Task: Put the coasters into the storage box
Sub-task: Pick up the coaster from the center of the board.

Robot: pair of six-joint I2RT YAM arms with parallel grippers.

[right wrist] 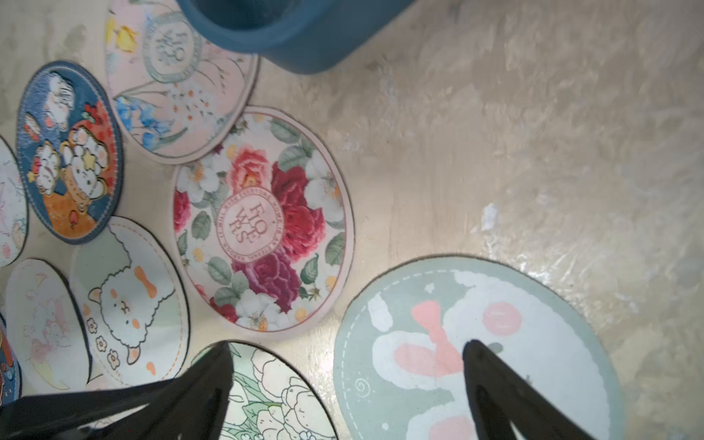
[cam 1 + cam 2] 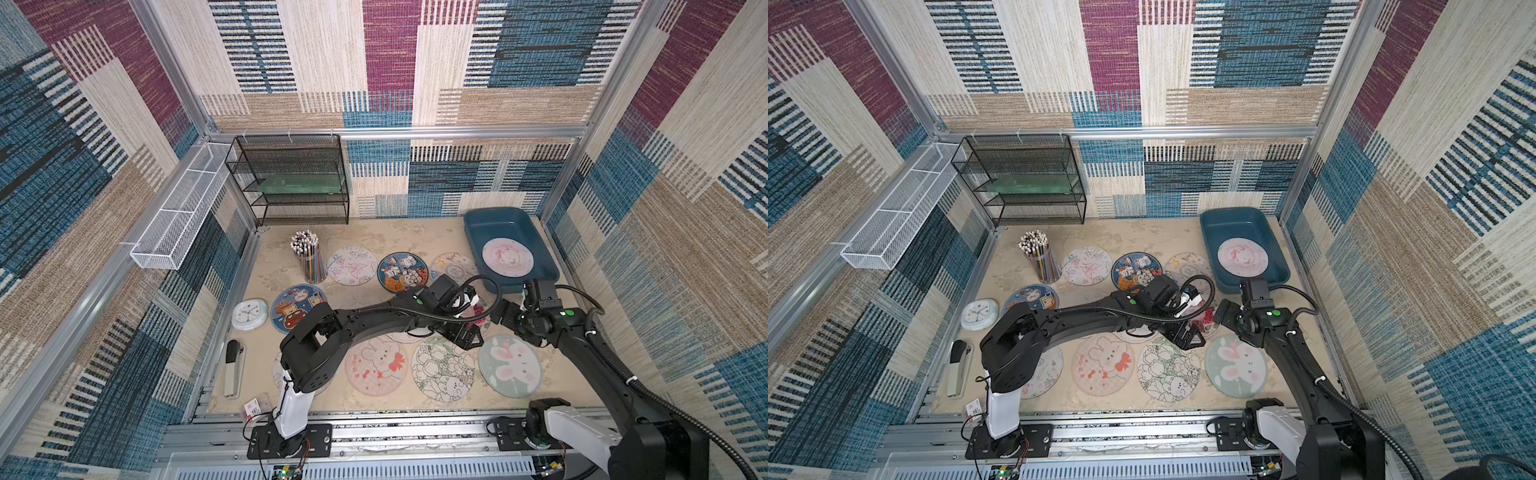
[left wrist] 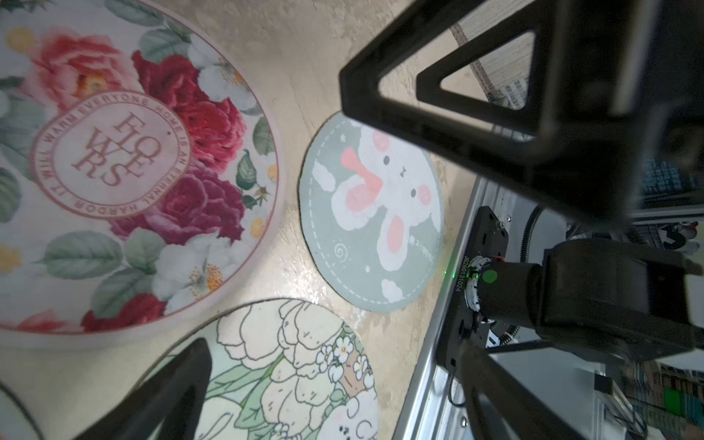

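Observation:
The dark teal storage box (image 2: 490,220) sits at the back right with one pink coaster (image 2: 508,257) lying in it. Several more coasters lie flat on the table, among them a rose one (image 1: 263,221), a green bunny one (image 2: 510,365), a tulip one (image 2: 442,370) and a dark blue one (image 2: 402,272). My left gripper (image 2: 468,336) hangs open and empty over the gap between the rose and tulip coasters (image 3: 304,365). My right gripper (image 2: 502,311) is open and empty just in front of the box, above the far edge of the green bunny coaster (image 1: 495,343).
A cup of pencils (image 2: 308,257), a small white clock (image 2: 249,314) and a stapler (image 2: 233,368) stand on the left side. A black mesh rack (image 2: 291,178) and a white wire basket (image 2: 178,212) are at the back left. The two arms are close together mid-table.

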